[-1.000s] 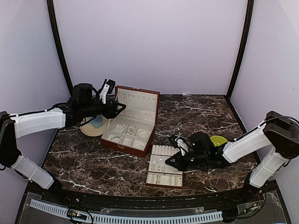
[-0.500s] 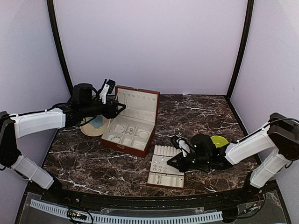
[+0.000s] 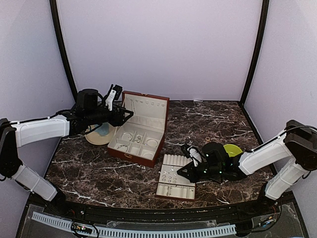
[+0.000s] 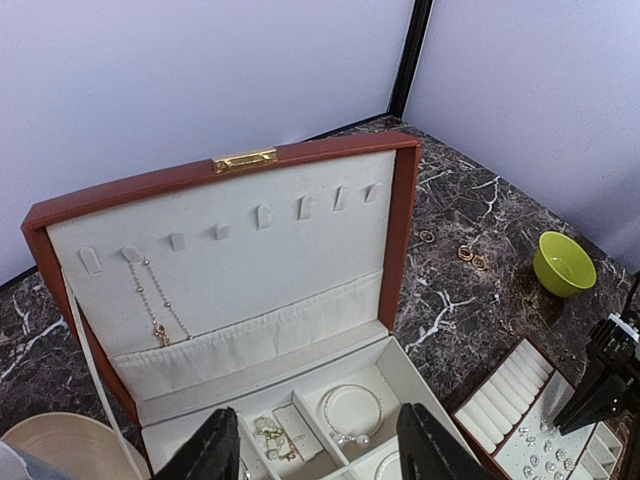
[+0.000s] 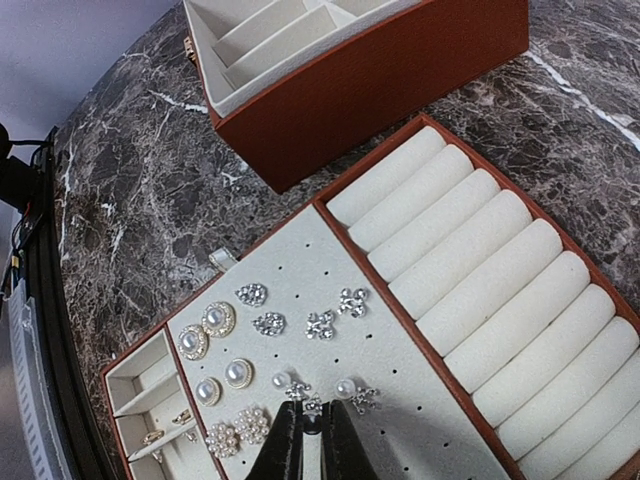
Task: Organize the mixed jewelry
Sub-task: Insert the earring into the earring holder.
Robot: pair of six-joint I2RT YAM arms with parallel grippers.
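My right gripper (image 3: 185, 171) hangs low over the flat cream tray (image 3: 174, 159). In the right wrist view it (image 5: 312, 420) is shut on a small crystal stud (image 5: 313, 404) touching the tray's perforated pad (image 5: 420, 400). Pearl studs (image 5: 205, 330) and crystal studs (image 5: 320, 322) sit in rows on that pad. My left gripper (image 3: 127, 115) is open and empty above the open reddish-brown box (image 3: 146, 106). Below it (image 4: 318, 452) a thin pearl-tipped bracelet (image 4: 352, 415) and small earrings (image 4: 268, 432) lie in compartments. A chain (image 4: 152, 300) hangs in the lid (image 4: 260, 230).
A green bowl (image 3: 231, 148) stands behind my right arm. A cream plate (image 3: 99, 135) lies left of the box. Loose small rings (image 4: 465, 253) lie on the dark marble table right of the box. The tray's ring rolls (image 5: 470, 270) hold nothing.
My right arm has shifted slightly to the right over the tray, then held still. My left arm has not moved.
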